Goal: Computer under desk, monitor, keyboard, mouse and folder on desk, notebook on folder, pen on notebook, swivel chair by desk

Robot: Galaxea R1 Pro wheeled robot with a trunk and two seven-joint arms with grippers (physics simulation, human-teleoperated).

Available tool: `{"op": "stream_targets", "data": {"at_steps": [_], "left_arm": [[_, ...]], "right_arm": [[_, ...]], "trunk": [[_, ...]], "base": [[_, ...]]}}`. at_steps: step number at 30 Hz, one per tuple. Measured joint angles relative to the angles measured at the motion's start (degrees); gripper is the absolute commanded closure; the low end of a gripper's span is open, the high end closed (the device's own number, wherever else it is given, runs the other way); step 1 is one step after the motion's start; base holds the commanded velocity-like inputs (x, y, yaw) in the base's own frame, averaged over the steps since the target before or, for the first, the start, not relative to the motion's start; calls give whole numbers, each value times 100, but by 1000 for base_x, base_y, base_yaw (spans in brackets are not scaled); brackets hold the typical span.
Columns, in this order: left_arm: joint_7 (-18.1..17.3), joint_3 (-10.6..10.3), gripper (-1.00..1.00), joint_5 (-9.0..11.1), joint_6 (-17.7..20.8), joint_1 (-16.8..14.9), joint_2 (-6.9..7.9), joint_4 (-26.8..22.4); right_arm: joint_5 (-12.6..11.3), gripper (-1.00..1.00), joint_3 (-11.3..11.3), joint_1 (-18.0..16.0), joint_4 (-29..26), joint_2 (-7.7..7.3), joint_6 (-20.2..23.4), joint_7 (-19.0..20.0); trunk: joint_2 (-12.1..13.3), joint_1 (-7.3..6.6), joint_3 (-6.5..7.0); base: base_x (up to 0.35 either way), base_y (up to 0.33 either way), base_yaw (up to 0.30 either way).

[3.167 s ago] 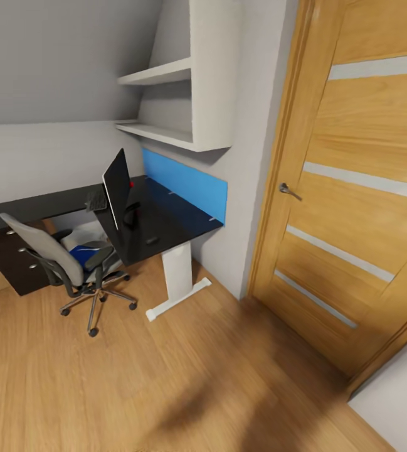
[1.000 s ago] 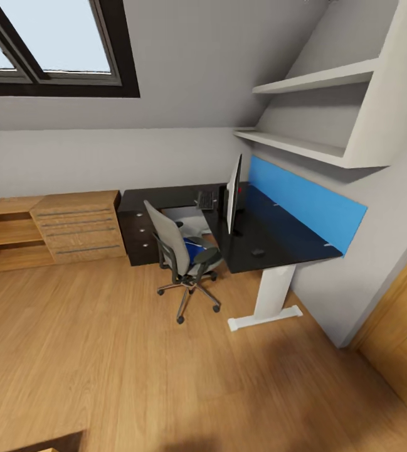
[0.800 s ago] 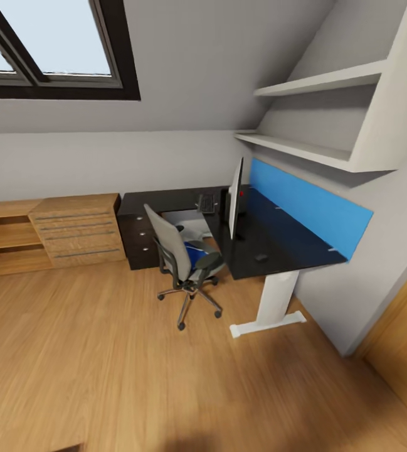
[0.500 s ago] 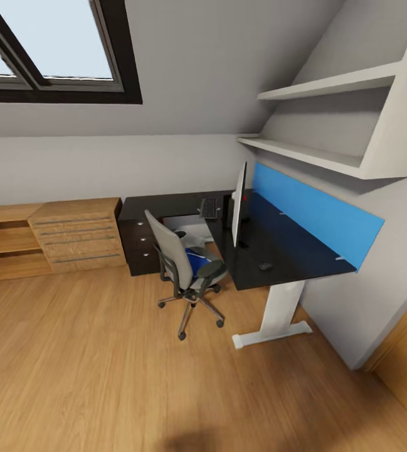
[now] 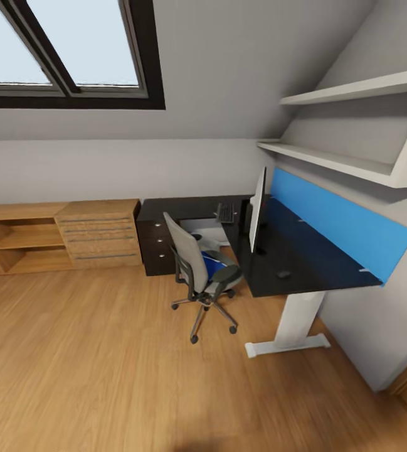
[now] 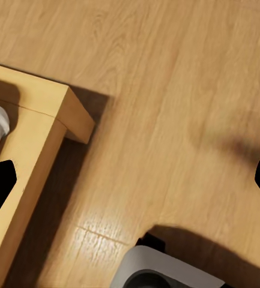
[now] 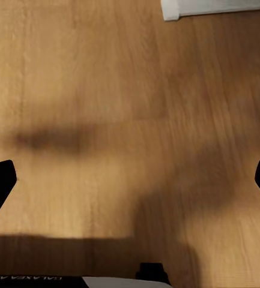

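In the head view the desk (image 5: 303, 260) with its black top and blue back panel runs along the right wall. On it stand the monitor (image 5: 256, 210), seen edge-on, the keyboard (image 5: 226, 213) behind it and the mouse (image 5: 283, 274) near the front. The swivel chair (image 5: 194, 263) sits by the desk's inner corner with the blue folder (image 5: 214, 266) on its seat. A light grey box under the desk looks like the computer (image 5: 207, 236). The notebook and the pen are hidden. My left gripper (image 6: 130, 186) and right gripper (image 7: 130, 180) hang open over the wooden floor, holding nothing.
A dark cabinet with round knobs (image 5: 156, 246) stands under the desk's far end, with a wooden drawer chest (image 5: 100, 233) and low shelf (image 5: 15, 242) beside it. White wall shelves (image 5: 328, 160) hang above the desk. A wooden furniture corner (image 6: 45, 120) lies near my left gripper.
The whole view has swung left, from the door to the window wall and desk, so the camera moved. The chair and the things on the desk have kept their places.
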Motion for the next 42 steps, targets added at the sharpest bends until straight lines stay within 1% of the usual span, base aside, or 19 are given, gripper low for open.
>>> {"op": "stream_targets", "data": {"at_steps": [7, 15, 18, 19, 20, 23, 25, 26, 27, 29, 30, 33, 34, 40, 42], "left_arm": [[6, -75, -100, 11, -1, 0, 0, 3], [36, -54, -100, 75, 18, 0, 15, -75], [40, -29, -100, 295, 28, 0, 16, -107], [38, -21, -100, 496, 31, 0, 15, -114], [-11, -13, -100, 990, 6, 0, 4, -124], [-35, -22, -100, 1119, -63, 0, -7, -130], [-44, -31, -100, 1148, -180, 0, -13, -133], [-50, -42, -100, 1165, -353, 0, -24, -134], [-62, -140, -100, 1186, -756, 0, -74, -129], [-66, -242, -100, 1210, -950, 0, -110, -120], [-71, -383, -100, 1203, -1101, 0, -161, -111], [-61, -615, -100, 1189, -1296, 0, -239, -77], [-60, -649, -100, 1188, -1327, 0, -249, -61], [-74, -758, -100, 1182, -1420, 0, -278, 44], [-79, -773, -100, 1180, -1427, 0, -281, 55]], "right_arm": [[11, -100, -3, 0, -1, 0, 2, 0], [10, -100, -9, 0, -1, -7, 7, 0], [6, -100, -13, 0, -1, -8, 7, 3], [5, -100, -14, 0, -1, -8, 8, 5], [4, -100, -16, 0, -1, -12, 10, 7], [4, -100, -16, 0, -2, -14, 10, 8], [3, -100, -16, 0, -3, -15, 9, 8], [3, -100, -16, 0, -6, -16, 9, 8], [3, -100, -16, 0, -8, -19, 11, 8], [3, -100, -16, 0, -10, -21, 13, 8], [2, -100, -16, 0, -13, -25, 14, 8], [-2, -100, -16, 0, -17, -31, 16, 8], [-2, -100, -16, 0, -17, -32, 16, 8], [-4, -100, -17, 0, -18, -35, 17, 8], [-4, -100, -20, 0, -18, -35, 17, 8]], "trunk": [[0, 0, 39], [0, 0, 73], [0, 0, 79], [0, 0, 80], [1, 0, 80], [1, 0, 81], [1, 0, 81], [1, 0, 81], [0, 0, 81], [1, 0, 81], [0, 0, 81], [0, 0, 81], [0, 0, 81], [0, 0, 81], [-78, 44, 45]], "base": [[1, 0, 232], [0, 0, 248], [0, 0, 236], [0, 0, 207], [0, 0, 205], [0, 0, 200], [0, 0, 189], [0, 0, 109], [0, 0, 87], [0, 0, 57], [0, 0, 36], [0, 0, 20], [0, 0, 12], [0, 0, 5], [0, 0, 1]]}}
